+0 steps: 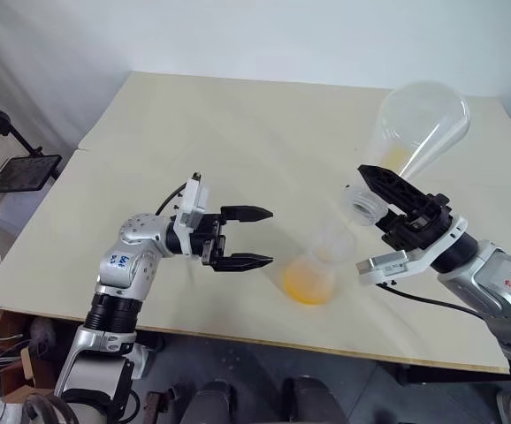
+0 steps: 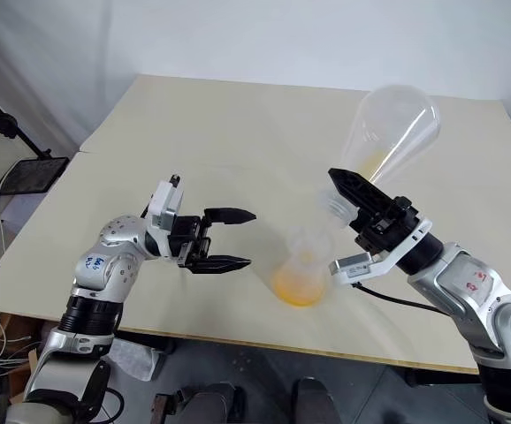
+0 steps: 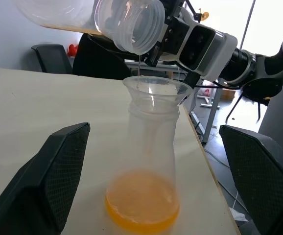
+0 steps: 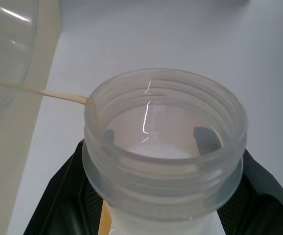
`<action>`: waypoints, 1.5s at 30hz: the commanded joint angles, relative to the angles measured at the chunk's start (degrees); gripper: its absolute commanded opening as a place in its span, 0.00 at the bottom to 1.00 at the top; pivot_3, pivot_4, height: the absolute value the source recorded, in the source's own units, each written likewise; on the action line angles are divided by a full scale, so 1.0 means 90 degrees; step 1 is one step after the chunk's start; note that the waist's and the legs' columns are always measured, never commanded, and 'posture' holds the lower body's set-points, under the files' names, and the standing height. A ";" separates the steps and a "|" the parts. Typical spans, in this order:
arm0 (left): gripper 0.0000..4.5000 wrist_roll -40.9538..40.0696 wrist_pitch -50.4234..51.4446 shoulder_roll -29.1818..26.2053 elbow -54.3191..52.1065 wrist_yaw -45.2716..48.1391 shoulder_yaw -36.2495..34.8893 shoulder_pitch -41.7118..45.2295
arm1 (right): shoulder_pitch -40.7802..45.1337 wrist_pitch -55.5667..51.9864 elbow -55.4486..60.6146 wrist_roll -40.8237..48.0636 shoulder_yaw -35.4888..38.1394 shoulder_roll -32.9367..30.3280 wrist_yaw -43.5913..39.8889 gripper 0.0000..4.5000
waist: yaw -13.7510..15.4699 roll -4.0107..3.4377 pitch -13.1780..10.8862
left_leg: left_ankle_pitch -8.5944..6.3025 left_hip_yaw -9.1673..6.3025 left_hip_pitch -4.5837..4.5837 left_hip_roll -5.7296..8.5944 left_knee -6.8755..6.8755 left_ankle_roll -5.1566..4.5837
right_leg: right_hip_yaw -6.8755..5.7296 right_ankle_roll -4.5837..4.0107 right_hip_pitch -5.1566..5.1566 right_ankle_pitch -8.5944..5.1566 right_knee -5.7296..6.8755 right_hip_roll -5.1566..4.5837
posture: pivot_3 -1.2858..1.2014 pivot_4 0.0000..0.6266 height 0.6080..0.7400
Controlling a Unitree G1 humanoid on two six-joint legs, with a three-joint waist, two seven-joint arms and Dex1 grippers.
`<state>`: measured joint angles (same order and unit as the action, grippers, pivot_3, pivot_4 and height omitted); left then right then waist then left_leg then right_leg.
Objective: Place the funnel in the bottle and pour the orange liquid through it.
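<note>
Left eye view shows a pale cream surface (image 1: 238,132) with a seam near its left edge, set against a white wall; past the left edge stands a black stand with a small dark tray (image 1: 21,172), and cables lie on the floor below.

Close to the near edge, about midway along it, the bottle (image 1: 313,269) stands upright: a clear conical flask with a wide round base and a short neck. A pool of orange liquid (image 1: 308,287) covers its bottom. The funnel (image 3: 157,89), small and clear, sits in the bottle's neck with its round cup above the rim.

The right end effector (image 1: 388,208) is clenched on the neck of a second flask (image 1: 419,128), tipped over with its wide base raised toward the far right corner and its mouth down over the funnel. A little orange liquid lies inside it near the neck, and in the left wrist view a thin stream falls from its rim into the funnel's cup.

The left end effector (image 1: 248,237) hovers just beside the bottle on its left, fingers spread and released, pointing toward it without touching.
</note>
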<state>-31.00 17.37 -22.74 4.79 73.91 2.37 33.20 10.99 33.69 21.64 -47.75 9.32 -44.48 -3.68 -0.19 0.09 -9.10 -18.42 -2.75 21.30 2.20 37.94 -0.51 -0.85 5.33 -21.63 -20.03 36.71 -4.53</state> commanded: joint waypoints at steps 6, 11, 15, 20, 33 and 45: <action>1.00 -0.0069 -0.0080 -0.0003 -0.0176 0.0018 -0.0022 0.0057 | 0.0026 -0.0066 0.0098 0.0051 0.0219 -0.0019 0.0232 0.55 | 0.0000 0.0000 0.0000 | 0.0000 0.0000 0.0000 0.0000 0.0000 0.0000 | 0.0001 0.0000 0.0000 0.0000 0.0000 0.0000 | 0.52 0.24 1.00; 1.00 -0.0071 -0.0083 0.0004 -0.0179 0.0013 -0.0023 0.0050 | -0.0009 -0.0049 0.0089 0.0020 0.0216 -0.0035 0.0262 0.55 | 0.0000 0.0000 0.0000 | 0.0000 0.0001 0.0000 0.0000 0.0000 0.0000 | 0.0001 0.0000 0.0000 0.0000 0.0000 0.0000 | 0.52 0.24 1.00; 1.00 -0.0068 -0.0088 0.0002 -0.0178 0.0019 -0.0022 0.0055 | -0.0022 -0.0053 0.0093 0.0008 0.0221 -0.0033 0.0282 0.55 | 0.0000 0.0000 0.0000 | 0.0000 0.0001 0.0000 0.0000 0.0000 0.0000 | 0.0001 0.0000 0.0000 0.0000 0.0000 0.0000 | 0.52 0.24 1.00; 1.00 -0.0071 -0.0086 -0.0005 -0.0173 0.0032 -0.0023 0.0061 | -0.0060 -0.0171 0.0092 0.0201 0.0217 -0.0002 0.0135 0.55 | 0.0000 0.0000 0.0000 | 0.0000 0.0001 0.0000 0.0000 0.0000 0.0000 | 0.0002 0.0000 0.0000 0.0000 0.0000 0.0000 | 0.52 0.24 1.00; 1.00 -0.0073 -0.0074 -0.0023 -0.0170 0.0046 -0.0030 0.0065 | -0.0070 -0.0999 0.0207 0.1331 0.0157 0.0351 -0.0564 0.55 | 0.0000 0.0000 0.0000 | 0.0000 0.0003 -0.0001 -0.0002 0.0000 0.0000 | 0.0002 0.0000 0.0000 0.0000 0.0002 0.0000 | 0.52 0.24 1.00; 1.00 -0.0085 -0.0077 -0.0127 -0.0174 0.0083 -0.0064 0.0063 | 0.0020 -0.3264 0.0707 0.3406 0.0883 0.1076 -0.1440 0.55 | 0.0004 -0.0001 0.0000 | 0.0000 0.0002 -0.0001 -0.0002 0.0001 0.0000 | 0.0002 0.0000 0.0000 0.0000 0.0004 -0.0001 | 0.52 0.24 1.00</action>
<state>-31.02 17.37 -23.43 4.79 74.21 2.35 33.20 10.44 7.50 25.02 -20.84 14.50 -35.22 -15.79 -0.15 0.09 -9.10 -18.42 -2.74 21.29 2.18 37.95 -0.51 -0.83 5.33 -21.63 -20.02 36.75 -4.54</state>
